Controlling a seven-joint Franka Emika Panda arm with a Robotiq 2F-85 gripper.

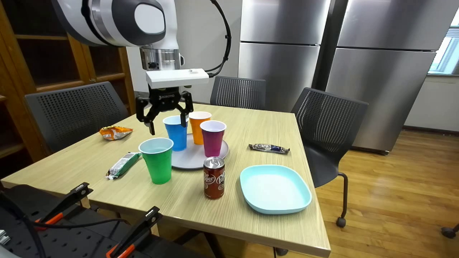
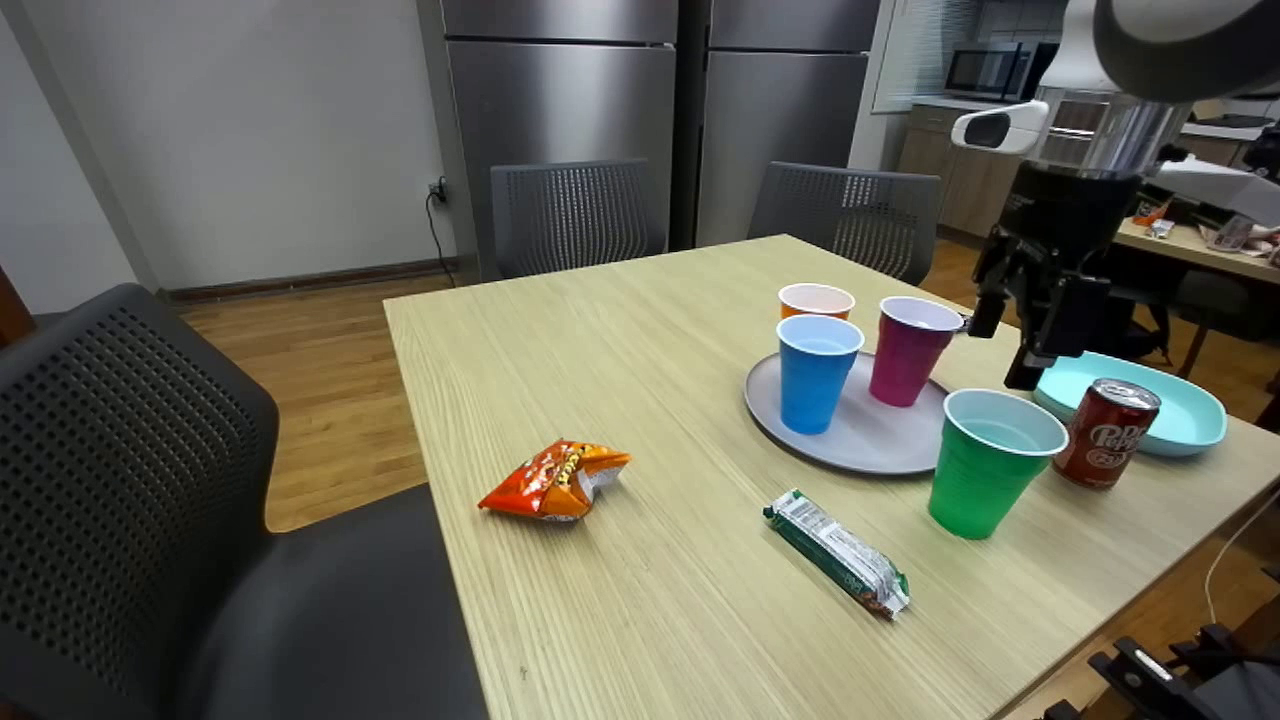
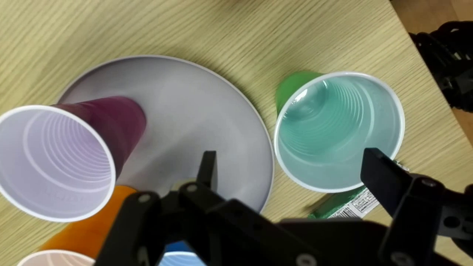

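In an exterior view, the wood-grain table [image 1: 258,123] carries a snack bag [image 1: 115,133] and green-wrapped bar [image 1: 124,165] at left, a gray plate [image 1: 188,160] centrally, a green cup [image 1: 157,163] and soda can [image 1: 214,182] nearer, and, right, a turquoise dish [image 1: 276,190], a silver-wrapped bar [image 1: 269,148] beyond.

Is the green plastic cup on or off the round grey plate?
Off: both exterior views show the green cup upright, its base on the pale wood-grain table beside the plate.
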